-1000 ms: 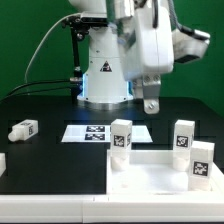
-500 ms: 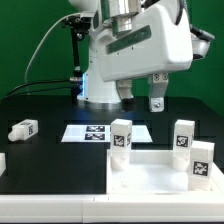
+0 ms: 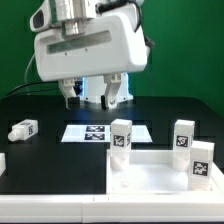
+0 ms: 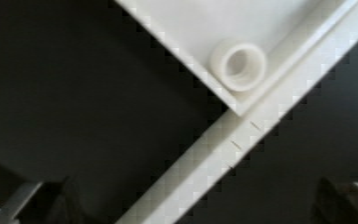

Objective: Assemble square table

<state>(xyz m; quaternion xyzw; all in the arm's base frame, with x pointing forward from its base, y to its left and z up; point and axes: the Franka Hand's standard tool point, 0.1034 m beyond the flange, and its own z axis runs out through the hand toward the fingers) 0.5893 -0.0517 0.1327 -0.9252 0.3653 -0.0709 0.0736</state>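
Observation:
The square table's white slab [image 3: 150, 182] lies flat at the front of the exterior view's right. Three chunky tagged legs stand upright by it: one at its far-left corner [image 3: 121, 136], two on the exterior view's right [image 3: 182, 135] [image 3: 202, 163]. Another leg [image 3: 23, 129] lies on its side at the exterior view's left. My gripper [image 3: 92, 95] hangs open and empty above the back of the table, apart from every part. In the wrist view a slab corner [image 4: 291, 35] with a round hole [image 4: 242, 65] shows between my dark fingertips [image 4: 16, 200].
The marker board [image 3: 100, 132] lies flat in the middle, under the gripper's front. A white bar [image 4: 202, 165] runs along the slab's edge in the wrist view. A further white piece [image 3: 2, 162] peeks in at the exterior view's left edge. The robot's base [image 3: 100, 85] stands behind.
The arm has swung toward the exterior view's left, carrying the open gripper from behind the gap between the left and right upright legs to above the marker board's back. No part has moved.

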